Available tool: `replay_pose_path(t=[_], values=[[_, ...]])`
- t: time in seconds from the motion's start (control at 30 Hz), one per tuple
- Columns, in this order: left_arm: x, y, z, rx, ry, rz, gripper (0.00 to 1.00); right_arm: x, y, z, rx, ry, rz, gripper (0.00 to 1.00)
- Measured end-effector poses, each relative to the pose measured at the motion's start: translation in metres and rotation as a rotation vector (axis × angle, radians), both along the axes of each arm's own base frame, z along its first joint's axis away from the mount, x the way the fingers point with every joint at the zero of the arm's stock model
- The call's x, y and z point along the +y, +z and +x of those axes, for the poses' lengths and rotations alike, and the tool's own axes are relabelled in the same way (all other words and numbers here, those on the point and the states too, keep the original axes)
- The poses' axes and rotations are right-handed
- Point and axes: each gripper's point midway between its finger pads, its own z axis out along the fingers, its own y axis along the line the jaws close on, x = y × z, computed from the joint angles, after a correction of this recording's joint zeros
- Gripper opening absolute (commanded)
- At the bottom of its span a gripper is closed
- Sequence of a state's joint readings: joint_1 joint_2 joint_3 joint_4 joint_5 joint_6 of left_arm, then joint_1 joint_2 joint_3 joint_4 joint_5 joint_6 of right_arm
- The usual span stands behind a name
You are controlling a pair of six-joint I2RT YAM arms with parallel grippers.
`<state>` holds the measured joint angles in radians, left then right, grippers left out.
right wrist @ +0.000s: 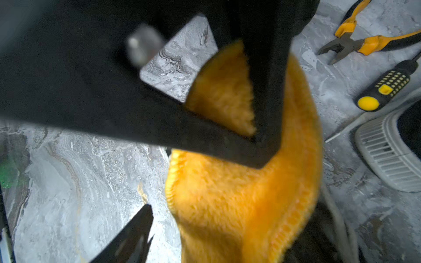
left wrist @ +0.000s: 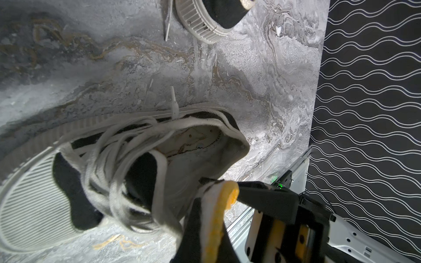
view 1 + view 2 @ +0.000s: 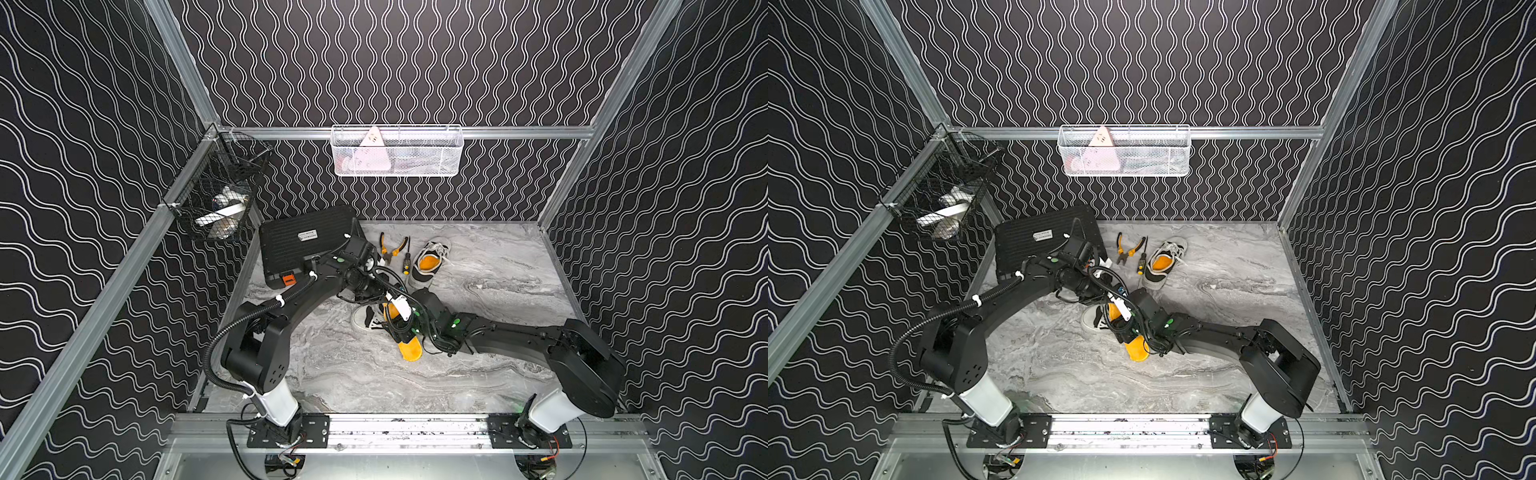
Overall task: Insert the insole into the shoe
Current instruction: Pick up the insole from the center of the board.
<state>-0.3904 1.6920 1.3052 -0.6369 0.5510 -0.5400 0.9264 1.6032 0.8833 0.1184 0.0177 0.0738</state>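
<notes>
Gray marble-look tabletop (image 3: 498, 291), black wavy-line walls (image 3: 415, 62). Left gripper (image 2: 224, 195) pinched tight on the edge of the orange insole (image 3: 409, 351), at the sneaker (image 3: 362, 319) heel opening. Right gripper (image 3: 400, 330) spread, one finger (image 1: 139, 225) clear of the insole. Insole mostly outside the sneaker.

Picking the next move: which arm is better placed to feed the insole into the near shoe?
Left, probably. The left gripper is shut on the insole right at the shoe's open mouth. The right gripper stands open, gripping nothing, so it would have to close first.
</notes>
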Motion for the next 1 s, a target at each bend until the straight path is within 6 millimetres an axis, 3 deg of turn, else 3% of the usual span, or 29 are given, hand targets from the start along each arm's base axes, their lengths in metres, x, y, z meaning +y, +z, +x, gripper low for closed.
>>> replay_pose_path(t=[0.13,0.33,0.53,0.63,0.73,0.87,1.0], values=[[0.000,0.000,0.000,0.011,0.012,-0.003,0.05,0.000,-0.003,0.004,-0.029,-0.026,-0.018,0.67],[0.002,0.000,0.003,0.020,0.033,-0.013,0.09,-0.009,0.000,0.011,-0.064,-0.088,-0.027,0.47],[0.004,0.002,0.005,0.005,0.029,-0.020,0.16,-0.014,0.010,0.009,-0.074,-0.088,-0.004,0.45],[0.004,0.001,0.003,0.002,0.017,-0.021,0.16,-0.017,0.009,0.007,-0.069,-0.086,-0.001,0.47],[0.004,-0.002,0.002,0.005,0.017,-0.020,0.17,-0.018,0.008,0.007,-0.060,-0.084,0.002,0.44],[0.004,-0.004,0.003,0.000,0.015,-0.020,0.31,-0.018,0.009,0.008,-0.048,-0.080,0.010,0.34],[0.006,-0.004,0.003,-0.009,0.018,-0.010,0.41,-0.021,0.013,0.014,-0.034,-0.086,0.028,0.33]])
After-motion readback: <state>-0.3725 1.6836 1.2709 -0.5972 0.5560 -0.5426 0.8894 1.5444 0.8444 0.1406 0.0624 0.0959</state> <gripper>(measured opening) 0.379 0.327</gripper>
